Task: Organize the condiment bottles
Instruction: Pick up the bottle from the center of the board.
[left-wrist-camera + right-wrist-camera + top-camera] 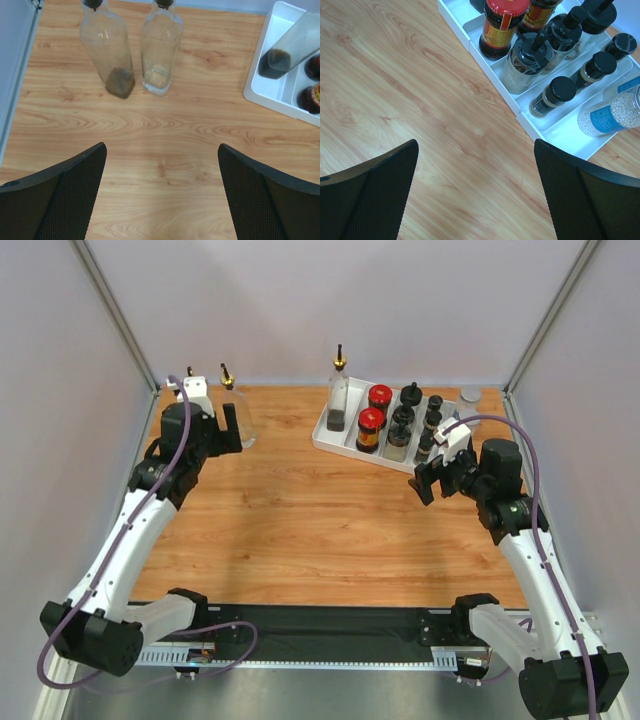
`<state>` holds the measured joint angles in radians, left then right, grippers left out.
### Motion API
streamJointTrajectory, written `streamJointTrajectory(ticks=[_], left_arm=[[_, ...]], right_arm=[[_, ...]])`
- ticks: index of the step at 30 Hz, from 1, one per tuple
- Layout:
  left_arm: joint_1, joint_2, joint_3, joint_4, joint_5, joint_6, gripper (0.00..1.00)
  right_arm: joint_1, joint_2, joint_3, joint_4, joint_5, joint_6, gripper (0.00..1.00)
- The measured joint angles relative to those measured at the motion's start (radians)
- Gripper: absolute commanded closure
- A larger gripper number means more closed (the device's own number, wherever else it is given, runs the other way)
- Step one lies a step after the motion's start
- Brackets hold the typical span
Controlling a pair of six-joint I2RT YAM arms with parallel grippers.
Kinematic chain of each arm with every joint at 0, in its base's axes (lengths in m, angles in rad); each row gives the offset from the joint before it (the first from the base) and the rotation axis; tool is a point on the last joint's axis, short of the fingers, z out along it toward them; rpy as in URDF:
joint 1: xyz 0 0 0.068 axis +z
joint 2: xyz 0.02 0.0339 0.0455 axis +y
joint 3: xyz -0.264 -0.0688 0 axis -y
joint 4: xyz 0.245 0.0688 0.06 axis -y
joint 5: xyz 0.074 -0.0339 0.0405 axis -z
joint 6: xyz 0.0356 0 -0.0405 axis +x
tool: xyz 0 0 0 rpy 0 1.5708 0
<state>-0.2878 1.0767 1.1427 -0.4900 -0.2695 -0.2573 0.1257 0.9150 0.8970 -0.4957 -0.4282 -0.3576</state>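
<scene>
Two tall clear pourer bottles, one with dark dregs [112, 50] and one nearly empty [160, 50], stand on the wood at the back left. My left gripper [162, 190] hangs open a short way in front of them, holding nothing; from above this gripper [218, 435] partly hides them. A third tall bottle [338, 395] stands in the white divided tray [322, 435] with red-lidded jars [502, 25], black-capped jars [530, 57] and upright shakers. My right gripper [475, 185] is open over bare wood just before the tray's near right corner.
The wooden table [300, 530] is boxed in by pale walls at the left, back and right. Clear containers of white pellets stand inside the tray's far right end. The arm bases sit on a black rail [330, 630] at the near edge.
</scene>
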Motion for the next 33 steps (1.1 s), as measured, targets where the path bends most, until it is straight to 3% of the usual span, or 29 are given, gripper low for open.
streamJointTrajectory(ticks=[8, 22, 33], left_arm=[[0.051, 0.229, 0.172, 0.016, 0.068, 0.005, 0.00], [0.111, 0.626, 0.505, 0.031, 0.131, 0.021, 0.16], [0.114, 0.715, 0.588, 0.061, 0.102, 0.023, 0.23]], right_arm=[[0.000, 0.000, 0.000, 0.000, 0.000, -0.003, 0.00], [0.000, 0.000, 0.000, 0.000, 0.000, -0.006, 0.00], [0.000, 0.000, 0.000, 0.000, 0.000, -0.006, 0.00]])
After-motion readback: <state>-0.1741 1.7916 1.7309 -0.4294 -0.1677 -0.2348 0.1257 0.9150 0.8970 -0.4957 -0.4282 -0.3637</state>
